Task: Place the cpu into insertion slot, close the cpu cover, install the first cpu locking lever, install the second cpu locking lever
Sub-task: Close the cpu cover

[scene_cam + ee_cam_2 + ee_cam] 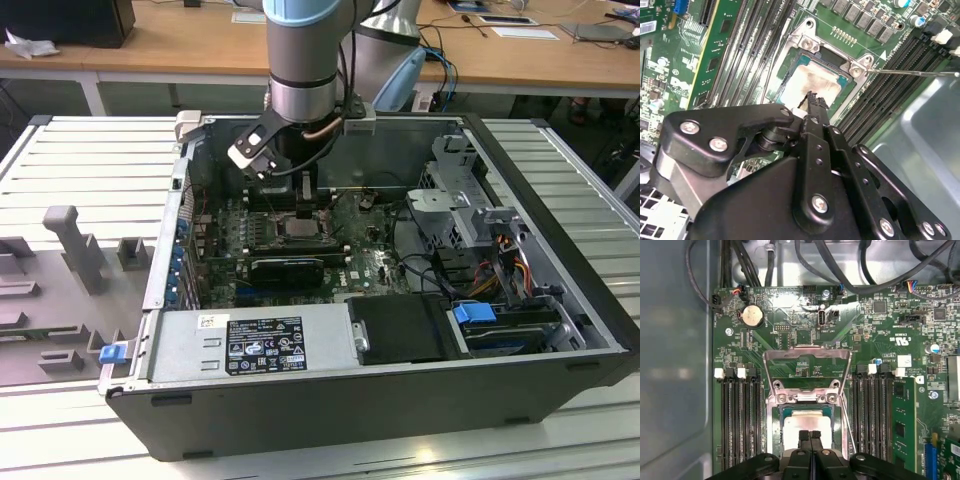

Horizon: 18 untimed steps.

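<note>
Your end effector (810, 435) shows a matt black finish, studded with bright steel screw heads. The cpu (807, 421) presents a pale silver-grey metal face, dull with a smudged sheen. You can see bare silvery metal bordering the insertion slot (771, 427), and the cpu cover (807, 354) is thin, smooth metal that catches the light. The circuit board (790, 335) wears a glossy green lacquer; its memory slots (740, 425) look like black plastic. The computer case (400, 400) is matt grey sheet metal, on a worktop (90, 160) of pale ribbed metal.
</note>
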Motion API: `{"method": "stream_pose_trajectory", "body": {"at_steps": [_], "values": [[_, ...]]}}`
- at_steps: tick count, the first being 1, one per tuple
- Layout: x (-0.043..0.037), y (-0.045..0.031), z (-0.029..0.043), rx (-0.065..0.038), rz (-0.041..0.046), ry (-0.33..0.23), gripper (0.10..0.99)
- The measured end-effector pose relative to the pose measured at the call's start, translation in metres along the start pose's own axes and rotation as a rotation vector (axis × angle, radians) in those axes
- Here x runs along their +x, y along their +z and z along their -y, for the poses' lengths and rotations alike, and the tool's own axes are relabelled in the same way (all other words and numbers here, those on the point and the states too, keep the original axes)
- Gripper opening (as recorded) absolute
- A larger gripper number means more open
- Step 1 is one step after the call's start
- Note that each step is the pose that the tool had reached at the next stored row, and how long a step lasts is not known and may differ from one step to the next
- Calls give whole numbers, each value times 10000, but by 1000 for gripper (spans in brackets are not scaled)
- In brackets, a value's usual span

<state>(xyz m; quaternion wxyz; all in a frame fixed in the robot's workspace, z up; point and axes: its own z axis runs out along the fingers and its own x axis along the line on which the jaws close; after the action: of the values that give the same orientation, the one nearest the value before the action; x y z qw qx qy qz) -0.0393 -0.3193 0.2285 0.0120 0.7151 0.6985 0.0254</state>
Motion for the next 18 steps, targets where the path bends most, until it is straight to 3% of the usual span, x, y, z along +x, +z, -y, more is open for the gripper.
{"method": "stream_pose_trajectory", "body": {"at_steps": [4,18], "values": [[-5,-3,-54,5,0,0,106],[-3,-113,-63,3,-1,0,106]]}}
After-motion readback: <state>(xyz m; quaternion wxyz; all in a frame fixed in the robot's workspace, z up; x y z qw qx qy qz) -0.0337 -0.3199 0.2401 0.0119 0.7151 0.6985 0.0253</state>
